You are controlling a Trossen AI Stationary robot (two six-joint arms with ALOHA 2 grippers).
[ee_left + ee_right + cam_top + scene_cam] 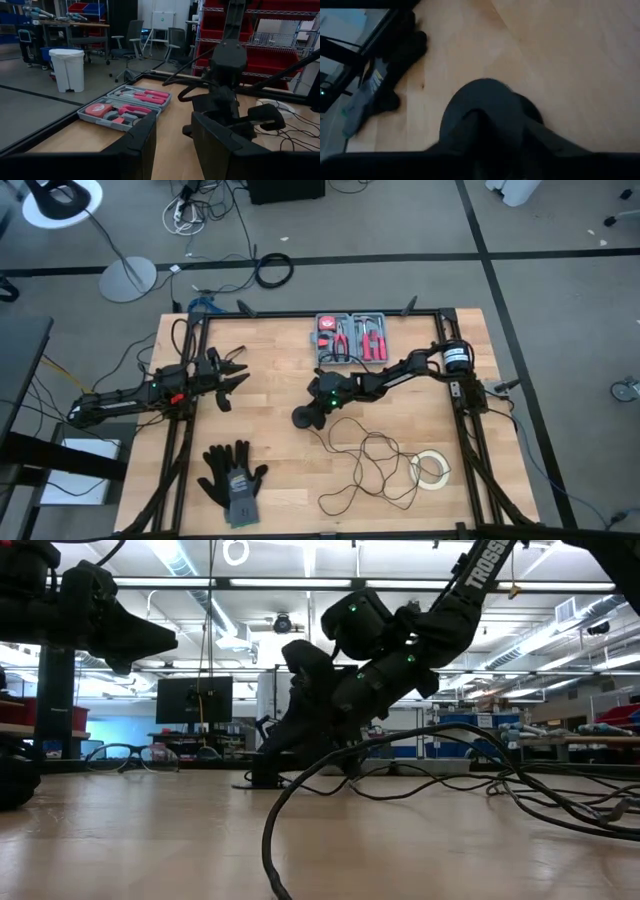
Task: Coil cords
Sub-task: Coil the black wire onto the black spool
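The cords are one thin black wire [375, 465] that lies in loose loops on the wooden table right of centre. It ends in a small round black disc [302, 419] lying flat on the table. My right gripper [312, 408] reaches in from the right and slants down at the disc. In the right wrist view the disc [487, 100] lies dark and blurred right in front of it. In the low view the wire [400, 755] arches up off the table. My left gripper [235, 375] waits open at the left, level above the table and holding nothing.
A grey tool case [352, 338] with red-handled tools lies open at the far edge. A pair of dark gloves [233, 475] lies near the front left. A white tape roll [432, 470] sits beside the wire loops at the front right.
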